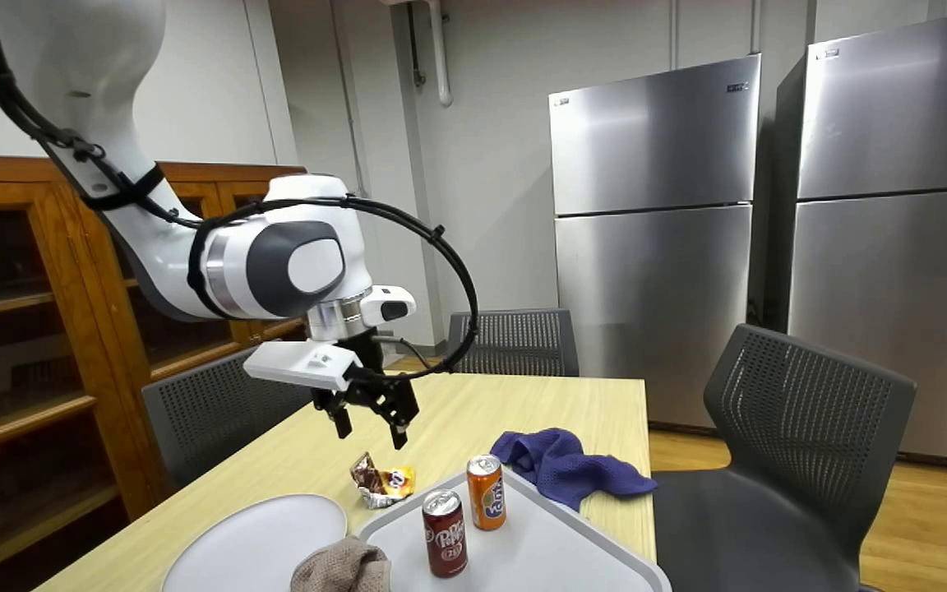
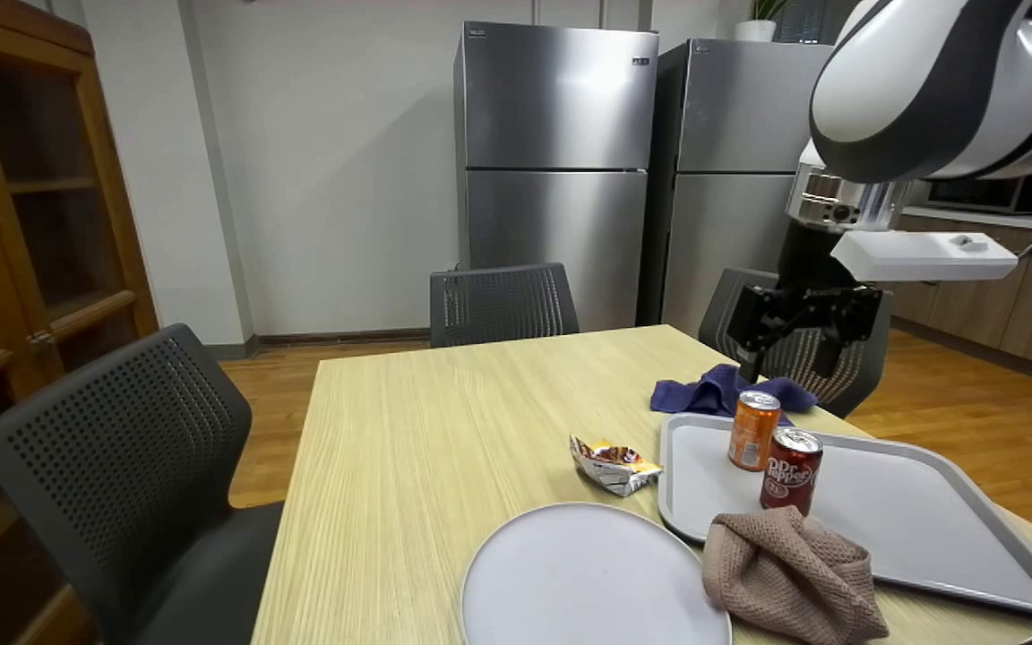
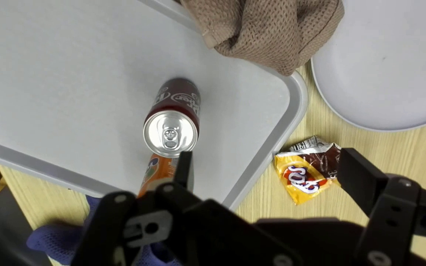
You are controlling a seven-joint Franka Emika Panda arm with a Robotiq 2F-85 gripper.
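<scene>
A table (image 2: pixel 444 430) bore a tray (image 2: pixel 919 511) and a plate (image 2: pixel 588 573), side by side.
Beside the tray lay a purple cloth (image 1: pixel 568 473), and a brown cloth (image 2: pixel 794 573) sprawled over the tray's rim next to the plate. Above the table hung the gripper (image 1: pixel 371 429), its fingers (image 3: pixel 359 177) spread well apart. On the tray a dark red can (image 1: pixel 445 538) and an orange can (image 1: pixel 487 497) stood upright, near each other. A crumpled snack wrapper (image 3: pixel 305 171) lay on the table just beside the tray's rim; in the wrist view it showed between the gripper's fingertips.
</scene>
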